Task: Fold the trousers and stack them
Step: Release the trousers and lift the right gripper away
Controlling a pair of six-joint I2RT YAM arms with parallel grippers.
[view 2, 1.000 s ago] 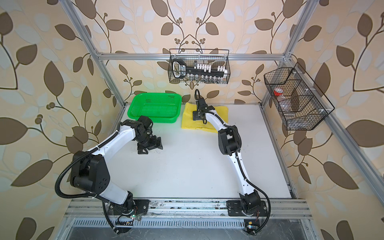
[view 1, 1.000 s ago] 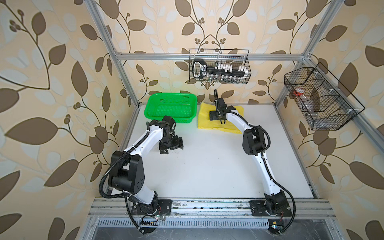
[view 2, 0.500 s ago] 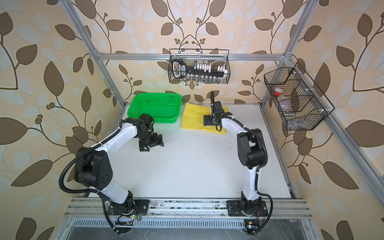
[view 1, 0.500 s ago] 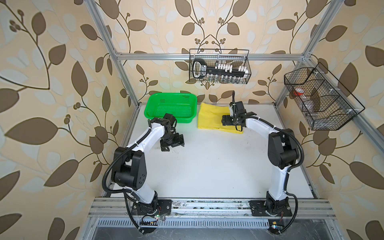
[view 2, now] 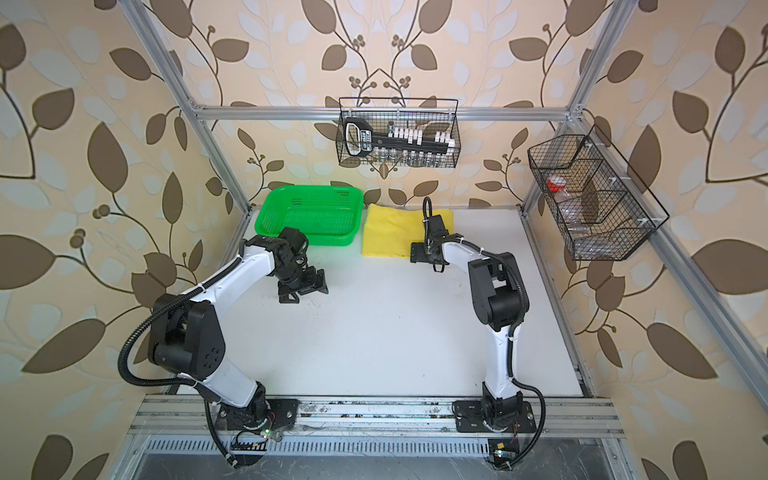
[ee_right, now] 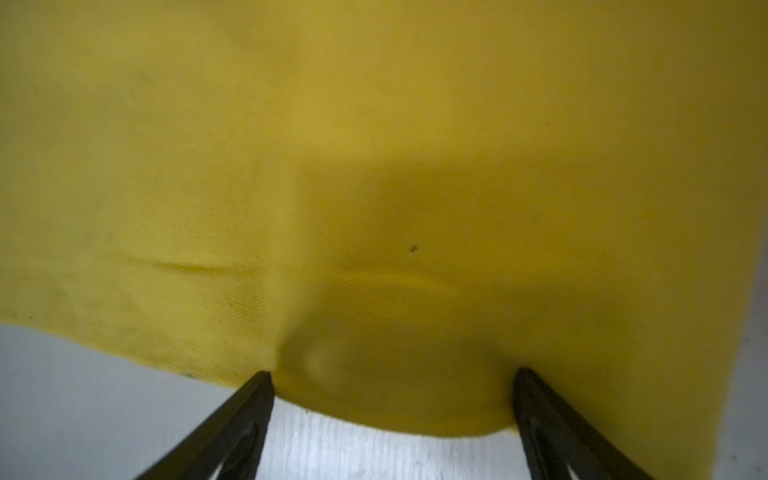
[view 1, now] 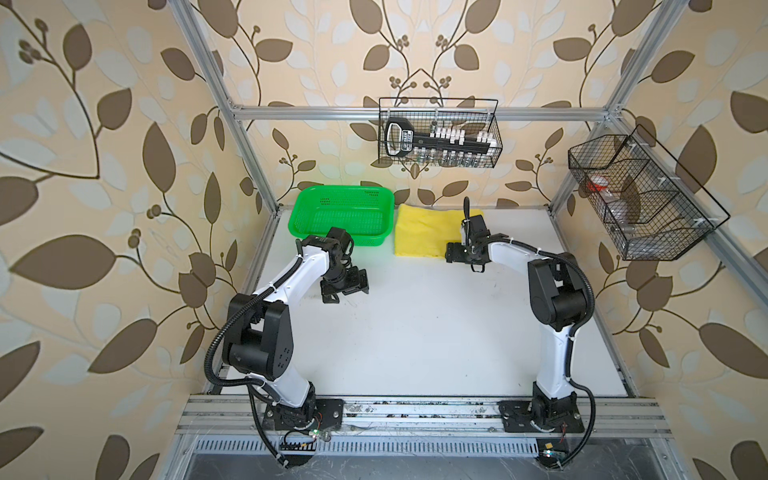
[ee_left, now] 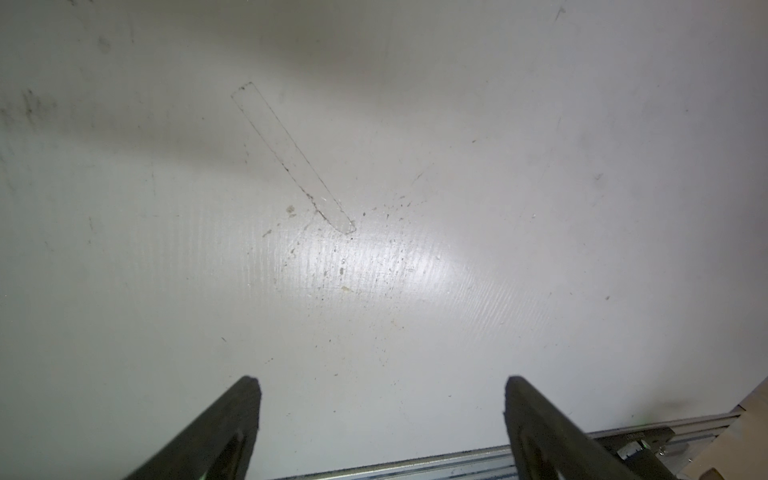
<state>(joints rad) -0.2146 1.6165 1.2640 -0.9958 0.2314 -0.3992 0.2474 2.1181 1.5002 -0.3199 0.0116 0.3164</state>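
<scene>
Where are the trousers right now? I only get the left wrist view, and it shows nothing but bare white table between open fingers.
Observer: The yellow trousers lie folded at the far edge of the table, beside the green perforated basket.
Operator: Is the other arm on them?
Observer: The right gripper sits at their front edge, jaws open astride it, nothing clamped.
Operator: Anything in the basket?
Observer: It looks empty in both top views.

White links (view 1: 291,272), black joints (view 1: 259,345), ribbed cables (view 2: 121,358); black left pincer (ee_left: 381,380), right pincer (ee_right: 393,372)
</scene>
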